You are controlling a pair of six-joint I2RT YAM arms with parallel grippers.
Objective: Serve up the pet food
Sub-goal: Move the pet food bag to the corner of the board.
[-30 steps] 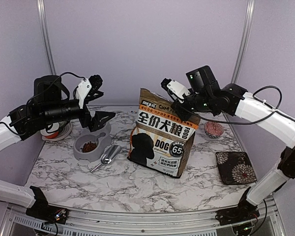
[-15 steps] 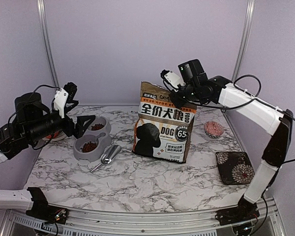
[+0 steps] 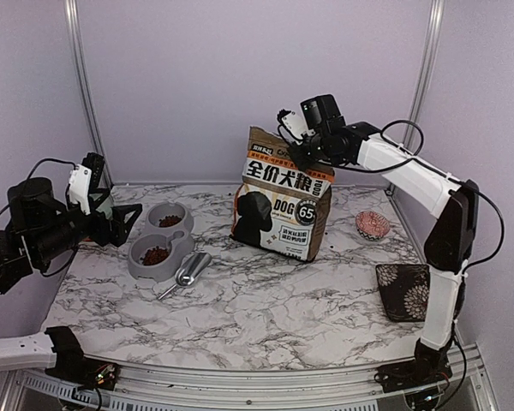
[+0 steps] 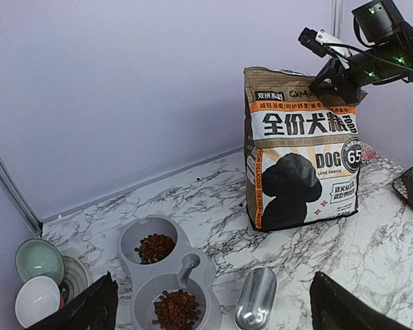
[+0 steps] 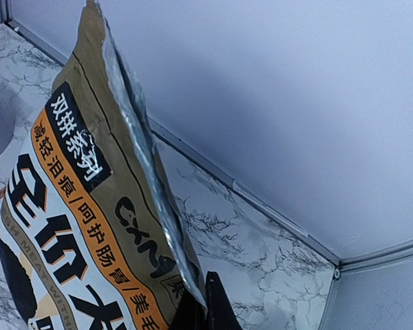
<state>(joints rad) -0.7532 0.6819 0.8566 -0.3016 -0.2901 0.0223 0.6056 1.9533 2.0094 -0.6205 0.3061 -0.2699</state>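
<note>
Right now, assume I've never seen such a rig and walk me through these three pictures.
Two robot arms are bolted at the table's near edge. The wide picture comes from a fixed camera above and behind them; the other two come from a camera on each wrist. On the marble table are a printed dog-food bag, a grey double feeder with pet food in both wells, a metal scoop beside it, a small red-patterned bowl and a dark flowered mat. The right gripper is shut on the bag's top edge. The left gripper is open and empty, off to the feeder's left.
</note>
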